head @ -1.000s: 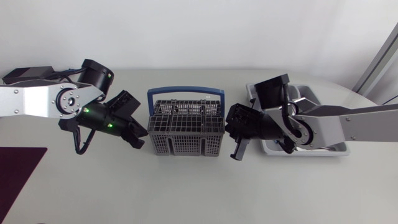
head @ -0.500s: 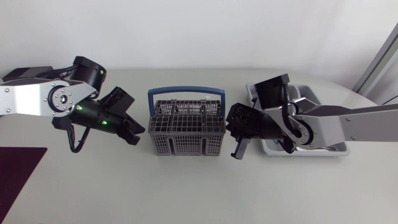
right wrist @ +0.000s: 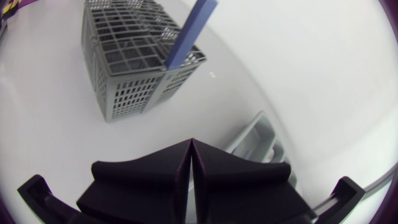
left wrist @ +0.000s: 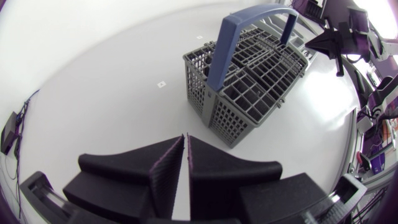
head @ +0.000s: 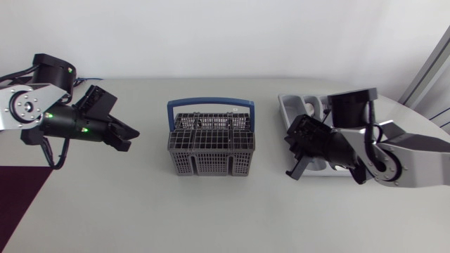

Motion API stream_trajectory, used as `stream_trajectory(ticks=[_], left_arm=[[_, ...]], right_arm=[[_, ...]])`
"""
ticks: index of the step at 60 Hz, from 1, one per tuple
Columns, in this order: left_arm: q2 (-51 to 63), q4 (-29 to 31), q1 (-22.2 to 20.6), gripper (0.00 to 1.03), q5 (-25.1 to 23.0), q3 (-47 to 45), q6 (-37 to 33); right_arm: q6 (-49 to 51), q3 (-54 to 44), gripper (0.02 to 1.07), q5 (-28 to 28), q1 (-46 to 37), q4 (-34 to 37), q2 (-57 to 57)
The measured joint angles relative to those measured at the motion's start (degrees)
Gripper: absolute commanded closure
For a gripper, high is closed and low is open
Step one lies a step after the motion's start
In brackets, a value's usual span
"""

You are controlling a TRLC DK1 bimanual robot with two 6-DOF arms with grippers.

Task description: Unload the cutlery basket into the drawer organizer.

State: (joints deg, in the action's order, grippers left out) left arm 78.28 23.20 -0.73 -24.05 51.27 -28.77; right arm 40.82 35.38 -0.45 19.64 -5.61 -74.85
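The grey cutlery basket (head: 211, 146) with a blue handle (head: 211, 105) stands mid-table; I cannot make out any cutlery in it. Left of it, well apart, my left gripper (head: 126, 138) is slightly open with nothing in it. In the left wrist view the gripper (left wrist: 186, 147) points at the basket (left wrist: 249, 78) ahead. To the basket's right, my right gripper (head: 295, 169) is shut and holds nothing. It sits over the front of the grey drawer organizer (head: 290, 107), which the right arm partly hides. In the right wrist view the basket (right wrist: 134, 68) lies ahead of the gripper (right wrist: 191, 147), with the organizer (right wrist: 258, 140) beside the fingers.
A dark purple mat (head: 21, 191) lies at the table's left front. The table's right edge curves round behind the organizer.
Both arms have drawn back from the basket, the left gripper to the left and the right gripper to the right over the organizer. The left stayed slightly open, the right shut.
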Motion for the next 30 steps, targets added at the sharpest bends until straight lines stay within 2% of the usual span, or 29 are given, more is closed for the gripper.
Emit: stream_trajectory(ticks=[8,11,13,14,15,16,17,18,19,22,23,24,25,26,30], left_arm=[[-4.57,-0.13,3.10,0.76,-1.64,-2.45,0.00],[-6.45,-0.63,3.76,0.75,-1.75,-3.58,0.00],[-7.52,-0.87,4.02,0.73,-1.90,-4.31,0.02],[-8.11,-1.01,4.11,0.72,-1.92,-4.70,0.02],[-8.66,-1.05,4.15,0.64,-2.03,-5.09,0.02],[-9.16,-1.14,4.31,0.63,-2.14,-5.42,0.04],[-9.53,-1.16,4.37,0.54,-2.21,-5.66,0.04],[-9.94,-1.20,4.48,0.53,-2.34,-5.95,0.11],[-10.29,-1.22,4.52,0.41,-2.32,-6.08,0.13],[-11.32,-1.27,4.72,0.23,-2.32,-6.54,0.22],[-11.65,-1.29,4.70,0.21,-2.32,-6.71,0.22],[-11.96,-1.27,4.70,0.12,-2.32,-6.84,0.22],[-12.46,-1.31,4.70,0.12,-2.32,-7.13,0.22],[-12.74,-1.31,4.70,0.05,-2.32,-7.30,0.22],[-14.75,-1.33,4.70,0.04,-2.32,-8.50,0.22]], right_arm=[[-1.75,-2.86,0.97,3.78,-0.26,-0.02,9.51],[-2.05,-4.22,0.91,4.85,-0.26,0.15,12.92],[-2.12,-5.01,0.77,5.09,-0.26,0.44,14.93],[-2.23,-5.51,0.77,5.22,-0.26,0.66,16.20],[-2.27,-5.92,0.63,5.25,-0.26,0.85,17.14],[-2.29,-6.34,0.61,5.29,-0.26,1.07,18.18],[-2.32,-6.67,0.50,5.27,-0.26,1.20,18.86],[-2.32,-7.08,0.42,5.46,-0.28,1.55,19.91],[-2.47,-7.50,0.34,5.60,-0.28,1.90,20.79],[-2.95,-8.33,0.18,5.95,-0.28,3.02,23.08],[-3.06,-8.63,0.16,6.16,-0.33,3.52,24.00],[-3.19,-8.87,0.07,6.32,-0.33,3.82,24.68],[-3.34,-9.25,0.07,6.62,-0.39,4.11,25.83],[-3.37,-9.44,0.06,6.73,-0.46,4.20,26.42],[-3.39,-10.58,0.06,7.30,-0.66,5.88,30.86]])
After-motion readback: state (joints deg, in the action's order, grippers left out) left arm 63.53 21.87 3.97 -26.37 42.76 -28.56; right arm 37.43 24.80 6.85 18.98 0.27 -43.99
